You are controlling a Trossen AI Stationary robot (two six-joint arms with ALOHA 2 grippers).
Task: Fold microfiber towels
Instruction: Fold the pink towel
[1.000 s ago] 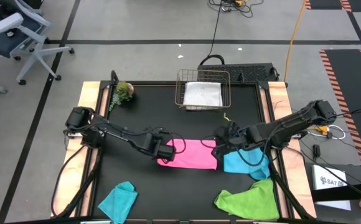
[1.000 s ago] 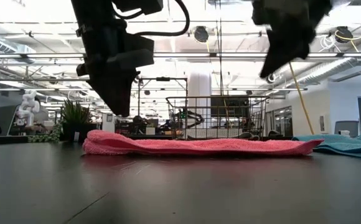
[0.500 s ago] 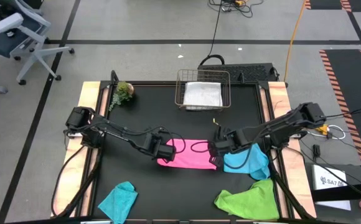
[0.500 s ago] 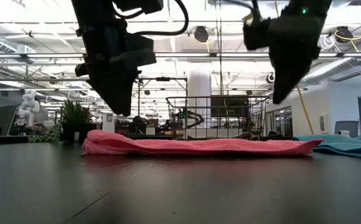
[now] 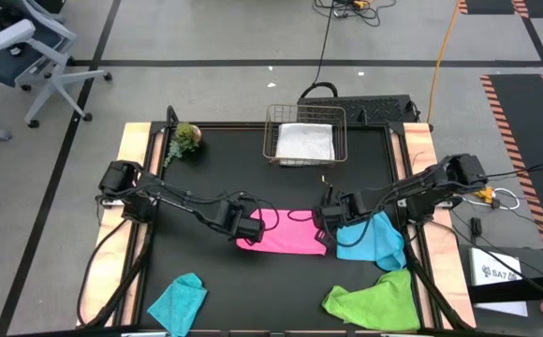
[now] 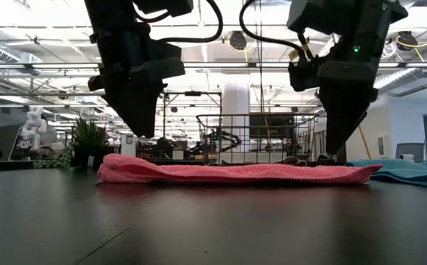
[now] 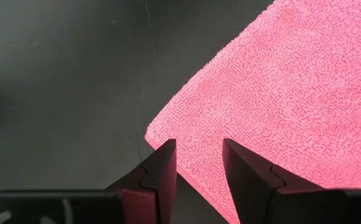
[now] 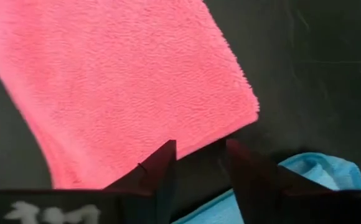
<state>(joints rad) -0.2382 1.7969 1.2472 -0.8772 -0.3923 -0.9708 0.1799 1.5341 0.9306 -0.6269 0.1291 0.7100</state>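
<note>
A hot pink towel (image 5: 286,232) lies folded flat on the black table. My left gripper (image 7: 199,144) hangs open just above its left end, over a corner (image 7: 162,127). Over the towel's right end hangs my right gripper (image 8: 199,146), also open, near the corner (image 8: 249,109). In the low view both sets of fingers (image 6: 141,129) (image 6: 335,143) stop short of the pink cloth (image 6: 235,174). Beside the right gripper lies a sky blue towel (image 5: 373,240). A lime green towel (image 5: 374,301) and a teal one (image 5: 178,301) lie near the front edge. The white towel (image 5: 304,142) sits in a wire basket.
The wire basket (image 5: 273,131) stands at the table's far middle, and a small green plant (image 5: 186,138) at the far left. Wooden rails (image 5: 131,159) border the black mat on both sides. Bare mat lies between the pink towel and the basket.
My right gripper has come down toward the pink towel's right end and tipped to point more steeply downward. The left gripper and the pink towel have kept still.
</note>
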